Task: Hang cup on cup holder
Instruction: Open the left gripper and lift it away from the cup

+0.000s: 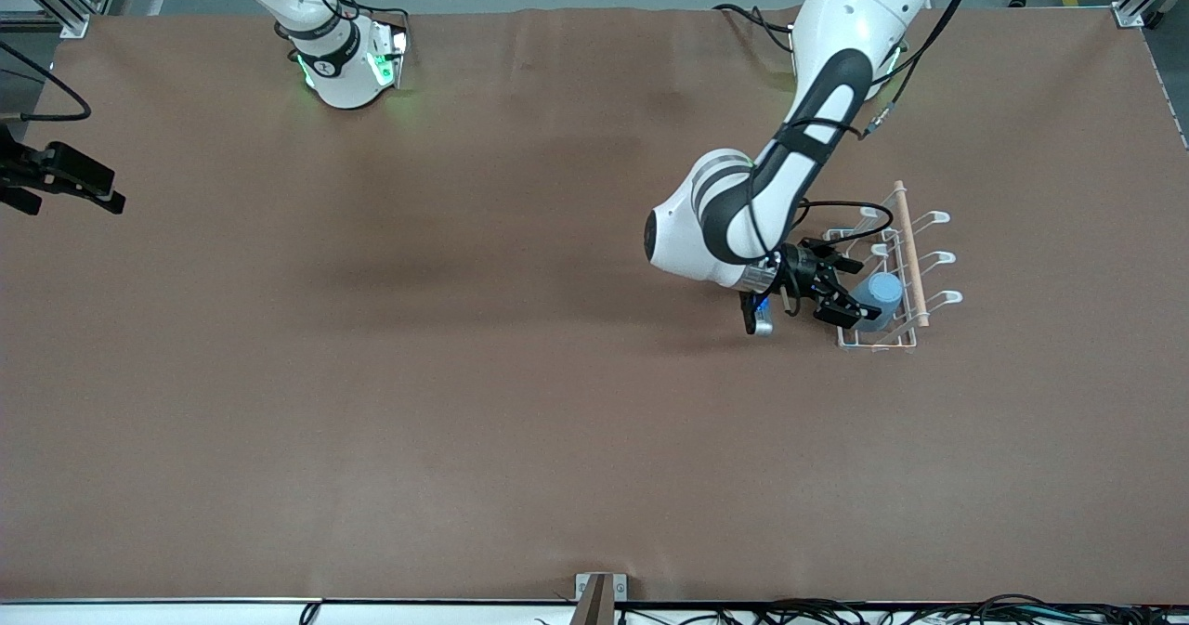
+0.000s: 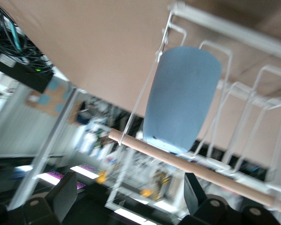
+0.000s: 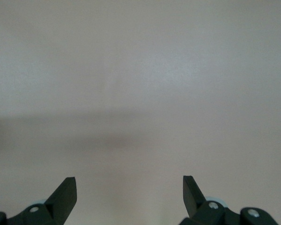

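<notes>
The light-blue cup [image 1: 881,298] sits on the white wire cup holder [image 1: 934,258], at the rack's end nearer the front camera, just below the wooden rod [image 1: 908,249]. My left gripper [image 1: 853,287] is beside the rack at the cup's height, open, with its fingers apart from the cup. In the left wrist view the cup [image 2: 180,101] rests among the wire prongs [image 2: 234,101] ahead of the open left gripper [image 2: 129,199], and the rod [image 2: 196,169] crosses in front of it. My right gripper [image 3: 129,192] is open and empty over bare surface.
The brown table [image 1: 464,374] spreads wide around the rack. The right arm's base [image 1: 344,58] stands at the back. A black part with a cable [image 1: 65,175] shows at the table's edge at the right arm's end.
</notes>
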Controlling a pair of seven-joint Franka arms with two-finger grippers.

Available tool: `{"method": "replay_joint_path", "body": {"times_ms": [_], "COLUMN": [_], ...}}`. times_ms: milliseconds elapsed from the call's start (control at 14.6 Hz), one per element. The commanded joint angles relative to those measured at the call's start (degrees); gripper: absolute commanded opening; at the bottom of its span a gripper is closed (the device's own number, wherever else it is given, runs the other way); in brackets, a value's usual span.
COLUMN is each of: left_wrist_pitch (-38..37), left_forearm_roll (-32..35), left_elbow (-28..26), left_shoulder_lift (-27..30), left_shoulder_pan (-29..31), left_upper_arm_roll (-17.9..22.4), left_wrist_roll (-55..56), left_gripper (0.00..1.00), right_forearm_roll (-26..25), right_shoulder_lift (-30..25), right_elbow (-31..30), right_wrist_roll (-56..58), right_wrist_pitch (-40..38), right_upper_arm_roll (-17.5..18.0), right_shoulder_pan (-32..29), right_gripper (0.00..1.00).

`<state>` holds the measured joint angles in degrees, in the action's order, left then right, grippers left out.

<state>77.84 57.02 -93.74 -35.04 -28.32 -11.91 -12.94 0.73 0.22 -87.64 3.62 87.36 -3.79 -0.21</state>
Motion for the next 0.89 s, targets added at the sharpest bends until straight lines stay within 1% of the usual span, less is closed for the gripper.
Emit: {"method": "replay_joint_path", "body": {"times_ms": [0,137,273,410,478,546,683,751,820], "left_wrist_pitch": [0.2,0.6,1.4,1.4,1.4,1.5,4.8,5.6,5.6], "left_forearm_roll": [-8.0,-12.7,-17.4,-22.4,-25.5,-27.6,-28.5,-28.8,-30.9], "left_elbow": [8.1,10.8,15.8,19.9,21.5,22.4,22.5,22.4,22.4], "left_shoulder_lift": [1.2,3.5,4.4,4.6,5.9,7.8,11.4,13.4,14.9], "left_shoulder_pan": [0.7,1.4,1.9,4.3,5.9,7.7,11.5,12.5,13.3], "left_upper_arm_roll": [-0.1,-0.2,0.0,0.0,0.0,0.0,-0.3,-0.3,-0.3], "left_wrist_roll": [2.4,6.2,9.1,9.3,9.3,9.3,8.6,8.5,8.7], "left_gripper": [1.0,1.0,1.0,1.0,1.0,1.0,1.0,1.0,1.0], "right_forearm_roll": [-0.9,-0.9,-0.8,-0.8,-0.8,-0.8,-0.8,-0.8,-0.8], "right_shoulder_lift": [-1.0,-1.1,-1.1,-1.5,-1.8,-2.2,-2.9,-2.9,-2.9], "right_elbow": [-0.7,-0.6,-0.6,-0.8,-1.2,-1.6,-2.4,-2.4,-2.4], "right_wrist_roll": [0.2,0.6,0.6,0.6,0.6,0.6,0.5,0.6,0.6], "right_wrist_pitch": [-0.3,-0.8,-0.8,-1.7,-2.4,-2.4,-1.9,-1.7,-1.7], "right_upper_arm_roll": [1.2,1.2,1.2,1.2,1.2,1.2,1.2,1.2,1.2], "right_shoulder_pan": [-0.9,-1.0,-1.1,-1.2,-1.2,-1.2,-1.1,-1.2,-1.2], "right_gripper": [1.0,1.0,1.0,1.0,1.0,1.0,1.0,1.0,1.0]}}
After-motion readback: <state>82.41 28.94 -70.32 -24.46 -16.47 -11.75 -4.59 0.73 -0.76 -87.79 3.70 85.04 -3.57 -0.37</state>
